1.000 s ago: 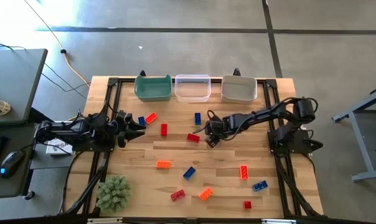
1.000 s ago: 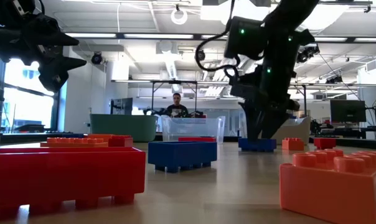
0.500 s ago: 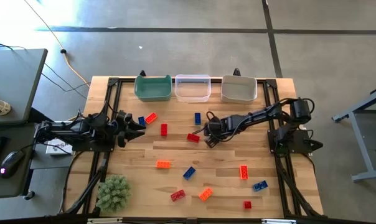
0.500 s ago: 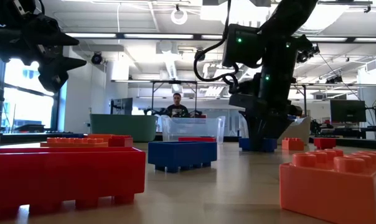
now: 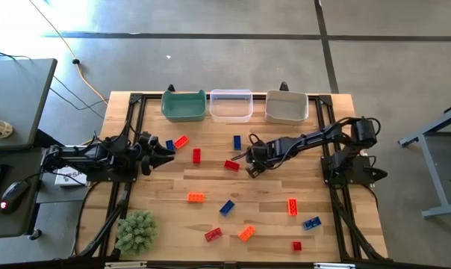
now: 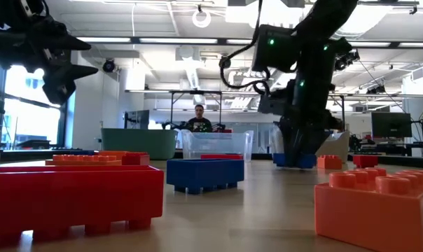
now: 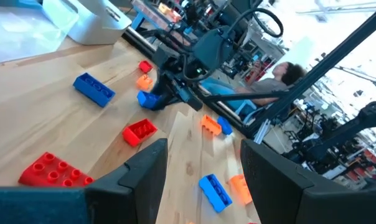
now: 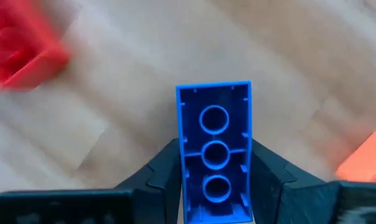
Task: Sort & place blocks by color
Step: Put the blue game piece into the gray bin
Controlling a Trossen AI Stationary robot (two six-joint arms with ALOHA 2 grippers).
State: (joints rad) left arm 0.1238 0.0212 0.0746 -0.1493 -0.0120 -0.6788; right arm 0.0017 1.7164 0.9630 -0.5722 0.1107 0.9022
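Note:
Red, orange and blue blocks lie scattered flat on the wooden table (image 5: pixel 270 187), among them a red one (image 5: pixel 231 165) and a blue one (image 5: pixel 237 141). My right gripper (image 5: pixel 249 163) stands near the table's middle, pointing down, shut on a blue block (image 8: pixel 214 143), which also shows in the low view (image 6: pixel 293 160). My left gripper (image 5: pixel 169 152) hovers open at the table's left, beside an orange block (image 5: pixel 181 141), with nothing between its fingers (image 7: pixel 144 171). My right gripper pinches the blue block's two long sides (image 8: pixel 183 168) between its two fingers (image 8: pixel 157 177), coming from above. The fingers lie along the block's sides, and its hollow underside faces the wrist camera. It sits at table height; whether it is clear of the wood I cannot tell.
Three bins stand along the far edge: green (image 5: pixel 184 105), clear (image 5: pixel 231 105) and white (image 5: pixel 287 106). A green spiky ball (image 5: pixel 136 232) sits at the near left corner. More blocks lie toward the near edge (image 5: pixel 246 233). A person sits beyond the table (image 6: pixel 199 119).
My right gripper has come down a little over the blue block and its fingers have drawn together on the block's sides. The block has shifted slightly with it.

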